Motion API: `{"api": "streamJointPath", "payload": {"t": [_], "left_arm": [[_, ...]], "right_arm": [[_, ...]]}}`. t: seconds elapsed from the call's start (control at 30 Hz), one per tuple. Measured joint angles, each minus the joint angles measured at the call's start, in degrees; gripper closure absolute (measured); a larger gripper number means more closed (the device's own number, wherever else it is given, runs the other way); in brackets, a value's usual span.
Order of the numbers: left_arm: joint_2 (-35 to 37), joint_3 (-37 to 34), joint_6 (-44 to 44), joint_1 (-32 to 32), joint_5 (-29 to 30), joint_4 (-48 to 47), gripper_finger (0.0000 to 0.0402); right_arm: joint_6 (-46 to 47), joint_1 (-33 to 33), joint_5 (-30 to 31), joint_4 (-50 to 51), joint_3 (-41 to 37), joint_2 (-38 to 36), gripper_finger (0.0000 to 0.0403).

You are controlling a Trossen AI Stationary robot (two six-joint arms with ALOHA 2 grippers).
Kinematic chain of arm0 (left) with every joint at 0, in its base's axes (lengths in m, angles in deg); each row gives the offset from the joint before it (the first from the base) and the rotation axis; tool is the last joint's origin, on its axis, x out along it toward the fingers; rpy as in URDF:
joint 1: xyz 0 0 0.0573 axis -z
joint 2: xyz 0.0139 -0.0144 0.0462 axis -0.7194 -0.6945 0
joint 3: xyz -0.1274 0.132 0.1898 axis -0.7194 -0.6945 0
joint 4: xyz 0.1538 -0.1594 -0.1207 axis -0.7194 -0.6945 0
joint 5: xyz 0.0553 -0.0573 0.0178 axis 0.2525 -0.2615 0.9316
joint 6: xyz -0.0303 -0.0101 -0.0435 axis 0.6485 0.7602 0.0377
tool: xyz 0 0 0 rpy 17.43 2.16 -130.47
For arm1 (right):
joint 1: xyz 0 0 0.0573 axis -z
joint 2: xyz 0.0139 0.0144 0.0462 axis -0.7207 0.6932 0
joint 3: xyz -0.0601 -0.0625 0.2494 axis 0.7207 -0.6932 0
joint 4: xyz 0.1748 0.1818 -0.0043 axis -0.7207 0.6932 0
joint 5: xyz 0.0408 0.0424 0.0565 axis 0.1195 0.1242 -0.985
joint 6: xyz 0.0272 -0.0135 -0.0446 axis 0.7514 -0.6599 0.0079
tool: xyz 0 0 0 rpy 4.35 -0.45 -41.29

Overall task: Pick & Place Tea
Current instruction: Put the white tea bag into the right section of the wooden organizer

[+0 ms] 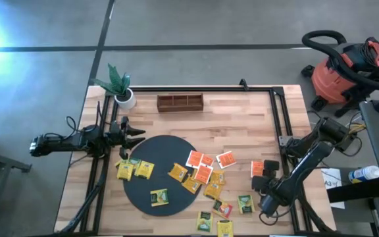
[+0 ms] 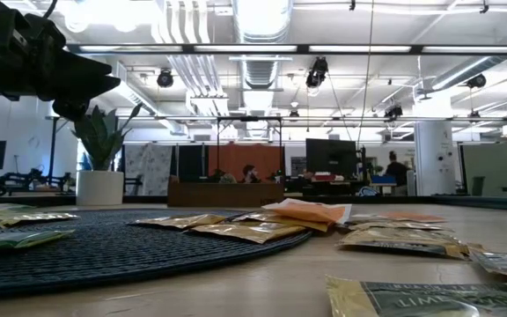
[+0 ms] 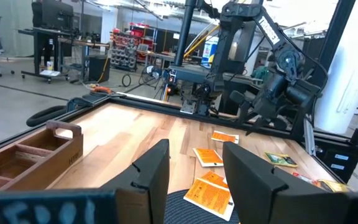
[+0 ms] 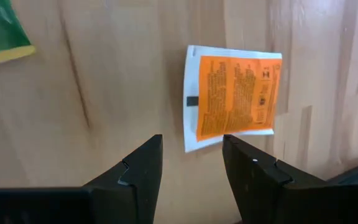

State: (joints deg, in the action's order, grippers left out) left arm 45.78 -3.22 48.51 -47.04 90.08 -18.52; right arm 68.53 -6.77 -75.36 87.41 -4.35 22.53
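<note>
- Right gripper (image 4: 191, 165) open, nothing held, hovering near the bench's right edge toward the front corner.
- Orange tea packet (image 4: 234, 96) lies flat on bare wood just ahead of its fingertips, long axis running across the jaw gap.
- Right arm is clearly nearer; remaining tea packets (image 1: 196, 172) are scattered mid-bench and on the black mat (image 1: 162, 148).
- Left gripper (image 1: 131, 131) open, idle at the mat's far left rim.

Grey concrete floor (image 1: 196, 26) surrounds the pale wooden butcher-block table (image 1: 239, 128). A red-orange shop vacuum with black hose (image 1: 337, 69) stands at 2 o'clock. Beyond, long white ceiling light strips (image 2: 359, 48) hang over dark computer monitors (image 2: 330, 157) and a white round column (image 2: 431, 158).
</note>
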Motion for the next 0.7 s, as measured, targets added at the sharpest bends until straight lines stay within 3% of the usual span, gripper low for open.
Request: {"api": "streamJointPath", "payload": {"t": [0.47, 0.7], "left_arm": [[-0.02, 0.01, 0.0, 0.0, 0.01, -0.03, 0.0257], [-0.02, 0.01, 0.0, 0.01, 0.0, -0.04, 0.0257]], "right_arm": [[-0.13, 0.4, 2.38, -5.32, -6.3, 0.35, 0.024], [-0.47, 1.53, 2.66, -7.15, -7.61, 0.23, 0.0284]]}}
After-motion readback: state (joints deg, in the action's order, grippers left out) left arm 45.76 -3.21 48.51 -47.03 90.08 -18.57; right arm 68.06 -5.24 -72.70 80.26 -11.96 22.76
